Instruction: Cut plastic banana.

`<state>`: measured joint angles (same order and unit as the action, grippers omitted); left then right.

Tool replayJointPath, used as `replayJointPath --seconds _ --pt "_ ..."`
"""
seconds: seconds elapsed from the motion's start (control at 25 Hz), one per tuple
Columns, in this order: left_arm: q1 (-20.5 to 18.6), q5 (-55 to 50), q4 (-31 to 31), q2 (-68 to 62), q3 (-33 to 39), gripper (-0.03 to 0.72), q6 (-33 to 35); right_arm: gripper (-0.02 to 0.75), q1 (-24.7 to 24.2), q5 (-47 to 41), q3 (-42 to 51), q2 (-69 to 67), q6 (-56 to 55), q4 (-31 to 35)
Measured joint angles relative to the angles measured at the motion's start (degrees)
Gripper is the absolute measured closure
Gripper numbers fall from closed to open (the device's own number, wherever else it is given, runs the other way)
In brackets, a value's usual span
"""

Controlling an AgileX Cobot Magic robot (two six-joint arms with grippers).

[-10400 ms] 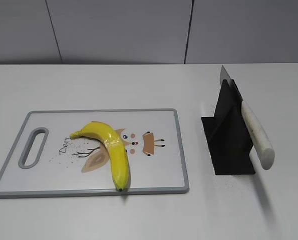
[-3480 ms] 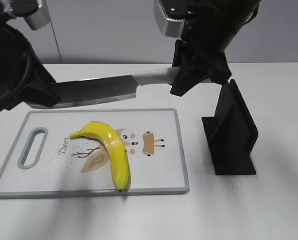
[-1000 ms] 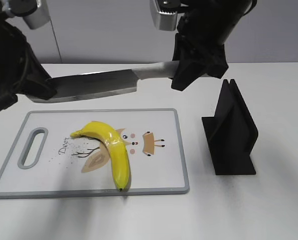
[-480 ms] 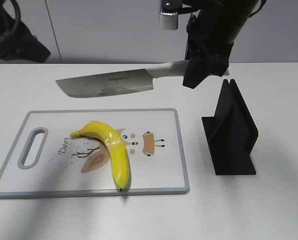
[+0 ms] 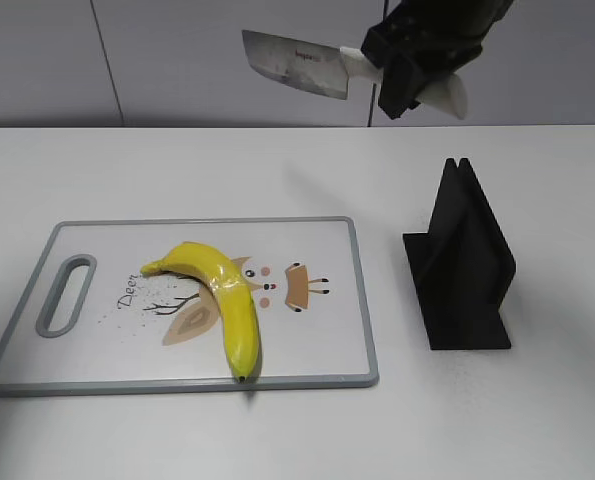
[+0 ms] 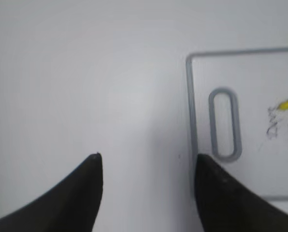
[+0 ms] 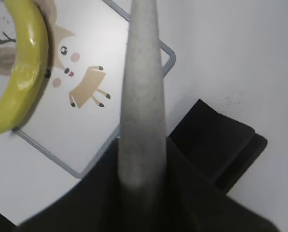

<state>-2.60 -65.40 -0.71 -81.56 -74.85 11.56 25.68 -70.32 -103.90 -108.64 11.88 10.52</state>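
Note:
The yellow plastic banana [image 5: 222, 300] lies curved on the white cutting board [image 5: 327, 345], whole; it also shows in the right wrist view [image 7: 22, 67]. My right gripper [image 5: 412, 75] is shut on the white handle [image 7: 140, 96] of a knife whose steel blade [image 5: 295, 62] points left, held high above the table behind the board. My left gripper [image 6: 146, 166] is open and empty above bare table, just left of the board's handle slot [image 6: 224, 124]; it is out of the exterior view.
A black knife stand [image 5: 464, 265] stands empty on the table right of the board, also in the right wrist view [image 7: 216, 145]. The board [image 7: 85, 125] carries a deer drawing. A grey wall runs behind the white table.
The right gripper has taken the knife out of the stand and moved it to the left, turning it. The left arm has let go of the blade earlier and left the exterior view.

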Motion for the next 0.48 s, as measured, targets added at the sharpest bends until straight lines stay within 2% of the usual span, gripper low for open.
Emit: replayJointPath --seconds 0.12,0.24,0.48 --pt "-0.4 -3.4 1.2 1.0 1.6 0.101 -1.2 0.549 0.0 0.0 0.6 1.5 -2.2 3.0" --pt "-0.4 -3.9 1.3 5.3 6.0 0.101 -1.5 0.549 0.0 0.0 4.3 6.0 -6.3 5.2" --pt "-0.4 -3.6 1.6 21.6 16.8 0.101 -1.1 0.549 0.0 1.4 17.3 15.7 -14.8 3.1"
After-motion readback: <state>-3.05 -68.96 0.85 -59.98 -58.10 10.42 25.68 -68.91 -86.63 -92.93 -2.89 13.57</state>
